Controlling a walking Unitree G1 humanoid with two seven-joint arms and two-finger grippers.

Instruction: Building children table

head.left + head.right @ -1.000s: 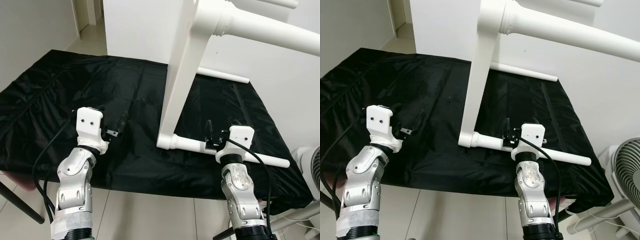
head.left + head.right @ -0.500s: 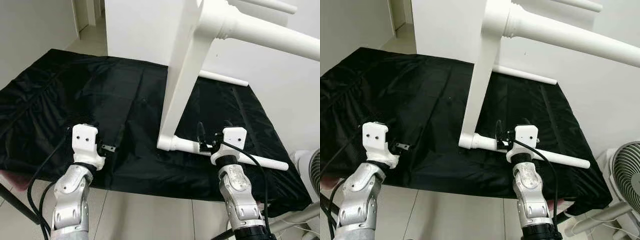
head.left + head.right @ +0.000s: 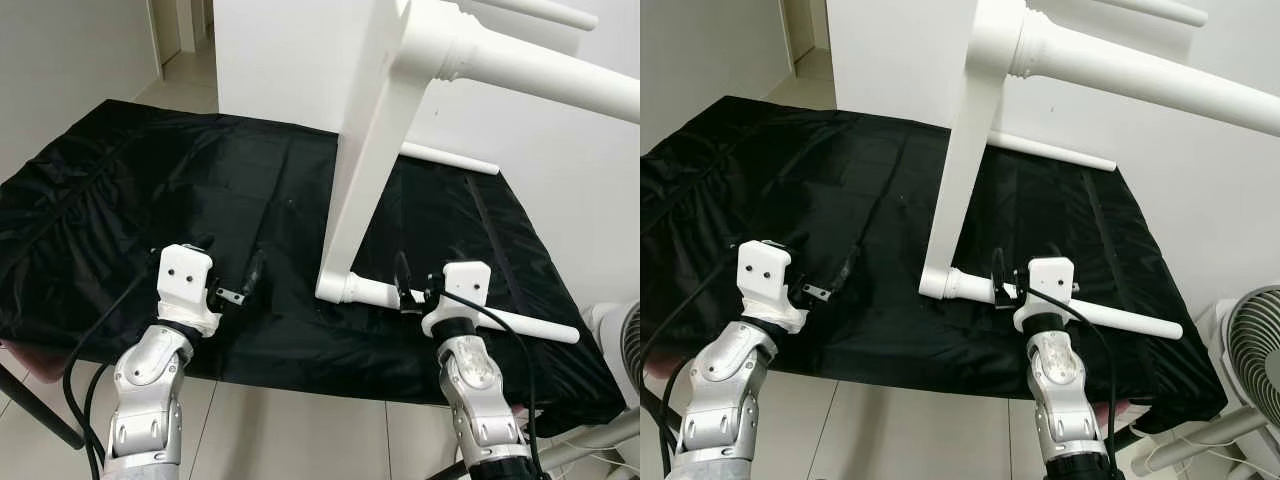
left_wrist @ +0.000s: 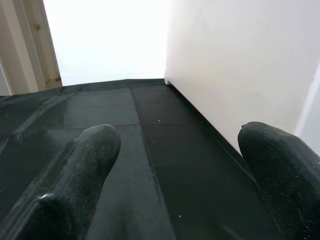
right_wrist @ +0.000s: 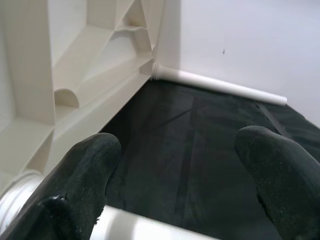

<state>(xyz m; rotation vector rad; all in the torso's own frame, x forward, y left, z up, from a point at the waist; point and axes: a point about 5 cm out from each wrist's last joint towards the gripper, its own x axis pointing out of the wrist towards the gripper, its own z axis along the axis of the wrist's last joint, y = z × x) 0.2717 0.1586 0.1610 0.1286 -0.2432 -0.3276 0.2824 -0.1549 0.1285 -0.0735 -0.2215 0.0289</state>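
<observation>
Black cloth is cushioning the white children's table standing on edge at twelve o'clock, while the right gripper, fingers apart, is hovering above its lowest leg and the left gripper is hovering spread at nine o'clock.

The head views were evenly lit and sharp, no daylight coming from the doorway at the back. The black cloth showed soft sheen along its folds. In the left wrist view the wall blew out to white, and the near fingers were in focus.
</observation>
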